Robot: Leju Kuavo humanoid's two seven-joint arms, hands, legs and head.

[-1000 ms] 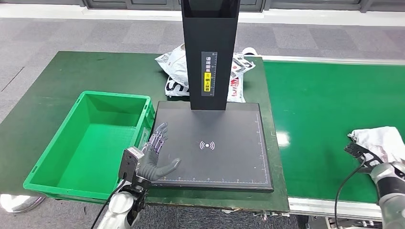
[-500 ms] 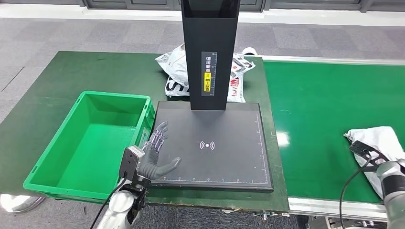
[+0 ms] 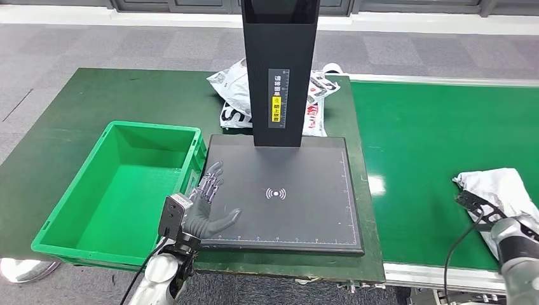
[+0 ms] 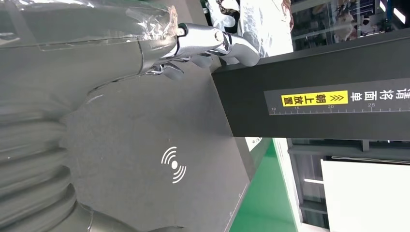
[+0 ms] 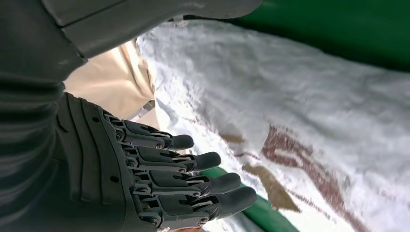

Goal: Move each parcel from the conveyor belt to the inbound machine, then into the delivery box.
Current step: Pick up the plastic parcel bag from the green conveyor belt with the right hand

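Reaching over the crumpled white plastic parcel (image 3: 502, 190) on the green conveyor belt (image 3: 432, 159), right hand (image 5: 159, 183) fingers (image 5: 203, 162) spread, apparently not gripping; left hand (image 3: 206, 206) fingers spread over the black scanner plate (image 3: 299, 210).

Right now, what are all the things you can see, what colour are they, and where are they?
Parcel: one, white, on the conveyor belt, at the right hand.
Conveyor belt: one, green, right side.
Inbound machine: one, black, flat plate with upright post, centre.
Delivery box: one, green, left of the machine.
Bags: a white printed pile behind the post.
Table: one, dark green.
Left hand: grey, fingers spread over the plate's edge.
Right hand: dark, fingers apart beside the parcel.
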